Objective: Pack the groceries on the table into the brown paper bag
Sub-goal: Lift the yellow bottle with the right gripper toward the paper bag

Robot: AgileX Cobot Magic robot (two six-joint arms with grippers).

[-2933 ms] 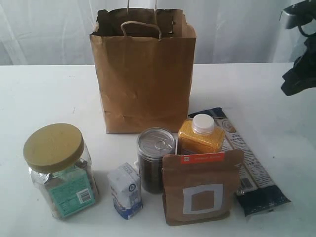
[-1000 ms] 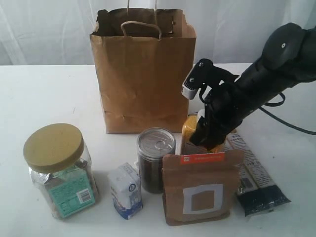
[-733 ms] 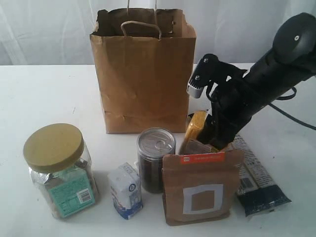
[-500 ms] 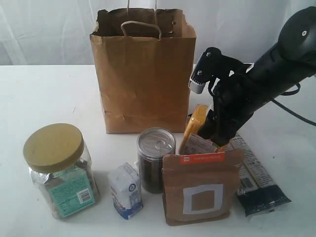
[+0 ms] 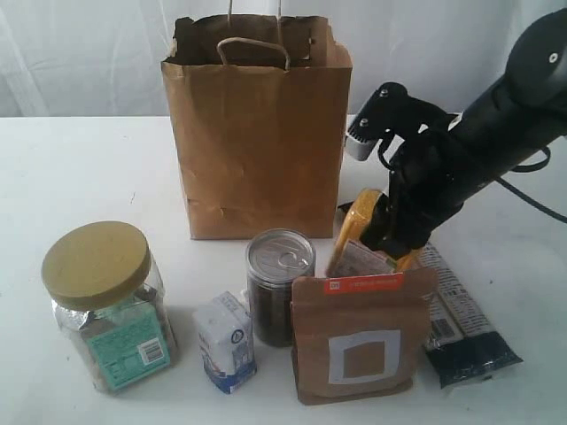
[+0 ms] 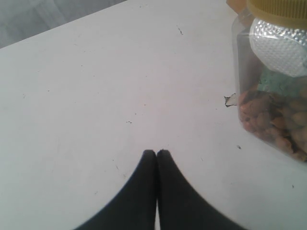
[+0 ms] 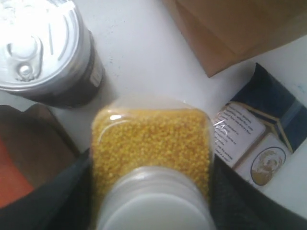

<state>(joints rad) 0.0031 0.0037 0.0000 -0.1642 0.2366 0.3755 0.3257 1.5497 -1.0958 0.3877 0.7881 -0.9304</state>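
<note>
Yellow bottle with white cap sits tilted in the right tool, whose dark fingers clamp it on both sides just below the cap. It leans behind the brown pouch with a white square, which hides its base, so I cannot tell whether it touches the white counter. The tall creased brown paper bag stands upright and open behind it, close by. The pull-tab can stands just beside the bottle and the pouch. The small white-blue carton is next to the can, and the clear jar with tan lid stands further out on that side. The long dark packet lies flat on the pouch's other side. The left tool hangs over bare counter near the jar, its fingertips pressed together, holding nothing.
</note>
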